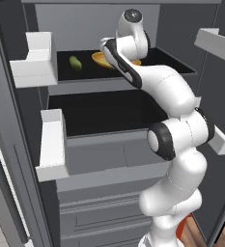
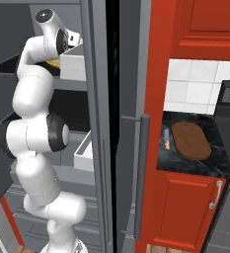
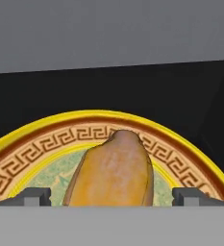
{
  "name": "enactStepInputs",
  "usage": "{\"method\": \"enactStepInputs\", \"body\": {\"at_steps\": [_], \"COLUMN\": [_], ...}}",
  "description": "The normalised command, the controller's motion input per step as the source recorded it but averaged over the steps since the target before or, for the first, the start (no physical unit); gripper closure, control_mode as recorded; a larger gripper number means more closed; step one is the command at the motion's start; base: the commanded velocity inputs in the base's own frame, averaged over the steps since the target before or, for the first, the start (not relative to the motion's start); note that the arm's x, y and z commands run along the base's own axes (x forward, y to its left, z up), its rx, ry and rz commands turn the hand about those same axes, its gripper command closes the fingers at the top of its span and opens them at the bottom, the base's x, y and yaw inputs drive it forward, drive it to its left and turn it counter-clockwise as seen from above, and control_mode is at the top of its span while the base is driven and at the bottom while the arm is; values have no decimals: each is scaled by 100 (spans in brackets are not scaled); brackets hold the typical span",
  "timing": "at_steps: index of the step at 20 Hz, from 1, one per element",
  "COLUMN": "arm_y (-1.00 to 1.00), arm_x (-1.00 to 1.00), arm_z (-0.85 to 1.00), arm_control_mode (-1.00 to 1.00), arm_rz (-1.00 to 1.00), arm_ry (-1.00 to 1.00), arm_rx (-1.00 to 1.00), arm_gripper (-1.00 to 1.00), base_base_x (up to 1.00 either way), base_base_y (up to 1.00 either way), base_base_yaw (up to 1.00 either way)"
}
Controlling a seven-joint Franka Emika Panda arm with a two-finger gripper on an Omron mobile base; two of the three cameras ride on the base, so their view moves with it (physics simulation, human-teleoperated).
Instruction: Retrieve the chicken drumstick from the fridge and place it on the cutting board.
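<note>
**Operator:** Chicken drumstick (image 3: 111,170) location, please.

**Monitor:** You are looking at it in the hand view. It is lying on the yellow plate (image 3: 46,146), on the green centre inside the key-pattern band, with its narrow end pointing away from the camera. The plate is sitting on the dark upper shelf (image 1: 172,62) of the fridge (image 1: 109,164).

**Operator:** Gripper status?

**Monitor:** You are seeing the gripper (image 3: 111,198) with its jaws standing apart. One fingertip (image 3: 34,196) is showing to the left of the drumstick and the other to its right, so the meat is lying between them. The tips are not touching it.

**Operator:** Arm position?

**Monitor:** In the left base view the arm is reaching up into the open fridge, and its wrist is covering most of the plate (image 1: 100,59). A small green vegetable (image 1: 75,62) is lying on the same shelf, to the left of the plate and apart from it.

**Operator:** Cutting board?

**Monitor:** You are finding the cutting board (image 2: 190,141) in the right base view, lying flat on the dark counter (image 2: 185,165) beyond the fridge door (image 2: 129,148), above a red cabinet (image 2: 185,207). A small knife (image 2: 166,138) is lying just beside its left edge.
</note>
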Motion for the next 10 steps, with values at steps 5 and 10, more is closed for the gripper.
{"method": "enactStepInputs", "body": {"at_steps": [5, 10], "arm_y": [0, 0], "arm_x": [12, 4], "arm_z": [-10, -38], "arm_control_mode": [-100, -100], "arm_rz": [0, 0], "arm_ry": [3, 5], "arm_rx": [0, 0], "arm_gripper": [-100, -100], "base_base_x": [0, 0], "base_base_y": [0, 0], "base_base_yaw": [0, 0]}}
